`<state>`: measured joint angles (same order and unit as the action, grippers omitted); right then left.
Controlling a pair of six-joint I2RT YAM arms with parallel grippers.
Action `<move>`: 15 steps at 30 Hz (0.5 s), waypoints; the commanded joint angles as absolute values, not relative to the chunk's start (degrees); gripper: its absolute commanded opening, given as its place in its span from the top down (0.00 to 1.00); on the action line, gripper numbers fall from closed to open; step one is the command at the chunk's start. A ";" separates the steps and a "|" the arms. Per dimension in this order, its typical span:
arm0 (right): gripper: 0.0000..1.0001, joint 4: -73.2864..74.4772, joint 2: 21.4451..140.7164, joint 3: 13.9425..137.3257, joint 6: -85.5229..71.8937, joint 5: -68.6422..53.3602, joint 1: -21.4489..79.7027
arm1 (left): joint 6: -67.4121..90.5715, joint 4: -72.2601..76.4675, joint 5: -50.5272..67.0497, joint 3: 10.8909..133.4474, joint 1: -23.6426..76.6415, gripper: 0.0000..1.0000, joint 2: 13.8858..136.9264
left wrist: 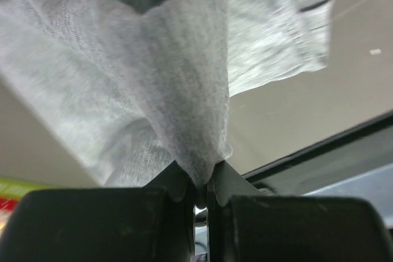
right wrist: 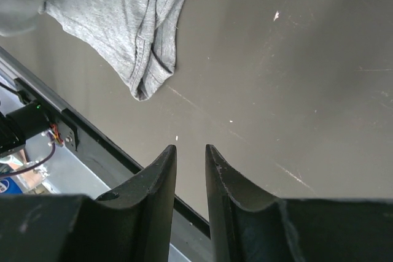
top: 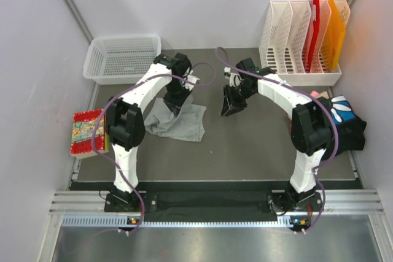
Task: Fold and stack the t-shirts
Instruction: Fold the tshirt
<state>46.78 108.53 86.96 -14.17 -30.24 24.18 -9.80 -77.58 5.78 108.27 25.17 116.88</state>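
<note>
Cloth of the plain light grey t-shirt is clamped in your left jaws, draping onto the dark surface; your right jaws, narrowly parted, hold nothing, shirt to their left.

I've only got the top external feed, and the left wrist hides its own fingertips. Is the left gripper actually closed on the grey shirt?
Observer: Yes. The left wrist view shows the left gripper shut on a pinched fold of the grey t-shirt.
Operator: Is the right one holding anything?
Observer: No. In the right wrist view the right gripper stands slightly open, empty, above the table.
Operator: Touching the shirt?
Observer: No; a hemmed corner lies beyond its tips, clear of them.
</note>
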 commanded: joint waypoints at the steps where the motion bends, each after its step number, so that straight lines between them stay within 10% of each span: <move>1: 0.74 47.02 104.94 86.66 -13.36 -29.71 23.38 | -6.07 -86.40 19.40 110.39 25.22 0.99 119.79; 4: 0.73 47.29 104.68 86.49 -13.45 -29.53 23.38 | -5.98 -86.40 22.05 110.21 25.22 0.75 120.93; 5: 0.73 47.37 104.68 86.48 -13.45 -29.36 23.38 | -5.98 -86.40 23.63 110.21 25.14 0.61 121.02; 6: 0.71 47.46 104.59 86.48 -13.36 -29.09 23.29 | -6.06 -86.48 24.25 110.13 25.22 0.27 121.03; 8: 0.70 47.55 104.59 86.40 -13.45 -29.09 23.38 | -5.98 -86.40 25.74 110.39 25.31 0.06 120.76; 15: 0.69 47.37 104.94 86.39 -14.41 -29.00 23.38 | -5.80 -86.57 27.25 114.78 25.40 0.01 120.59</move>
